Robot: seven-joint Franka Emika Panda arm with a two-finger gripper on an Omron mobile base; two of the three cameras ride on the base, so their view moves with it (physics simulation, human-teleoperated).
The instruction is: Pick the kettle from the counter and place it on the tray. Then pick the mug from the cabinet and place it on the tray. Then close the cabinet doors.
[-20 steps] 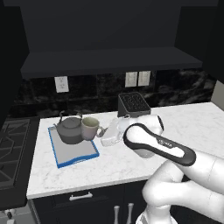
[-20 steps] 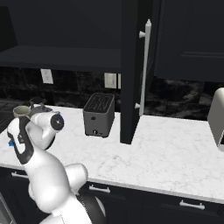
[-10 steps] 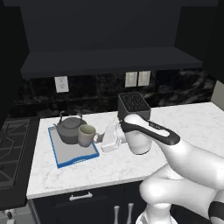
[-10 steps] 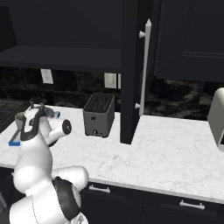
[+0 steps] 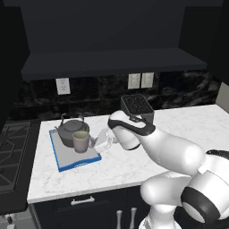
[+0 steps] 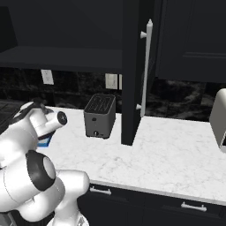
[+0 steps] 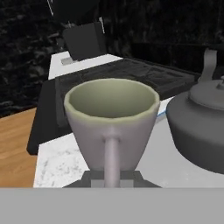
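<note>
The dark grey kettle stands on the blue-rimmed tray at the left of the counter. The beige mug is upright just in front of the kettle, low over the tray's grey surface; I cannot tell if it touches. My gripper is shut on the mug's loop handle from the right. In the hand view the mug is close in front, its handle between my gripper's tips, with the kettle to its right. The cabinet stands open, one cabinet door swung out edge-on.
A boxy dark toaster sits behind my forearm, near the wall. The open door's silver handle hangs over the counter right of the toaster. A black stovetop lies left of the tray. A pale appliance stands far right.
My gripper has carried the mug left and down, from above the tray's right side to just in front of the kettle. The arm's elbow has swung left.
</note>
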